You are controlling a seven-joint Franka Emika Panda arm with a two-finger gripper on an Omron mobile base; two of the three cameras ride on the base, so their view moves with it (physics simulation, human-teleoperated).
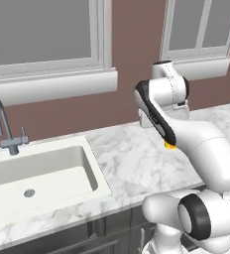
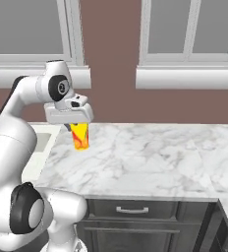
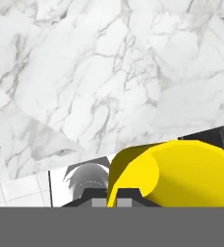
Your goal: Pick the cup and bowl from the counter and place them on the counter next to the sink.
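The robot's fingers [image 2: 78,129] are clamped on the cup [image 2: 80,135], and the yellow cup hangs under the hand, up in the air over the white marble desk [image 2: 150,157]. In the right base view the cup sits at about 9 o'clock in the picture, with its red-orange mark near the bottom. It is held from the top, so its bottom is free to land flat on the desk. In the left base view the arm hides most of the cup; just a bit of yellow peeks out [image 1: 170,144] at about 3 o'clock. The sink [image 1: 42,171] is at 8 o'clock in that view, with the grey tap [image 1: 5,130] behind it. The cup is over the bare desk well to the right of the sink's right rim. In the hand view the cup [image 3: 181,173] looks big and close at 5 o'clock, with marble spread out past it. The cup is not touching the desk yet, so it looks like the next job is to come down gently and let go. The bowl would come after that.
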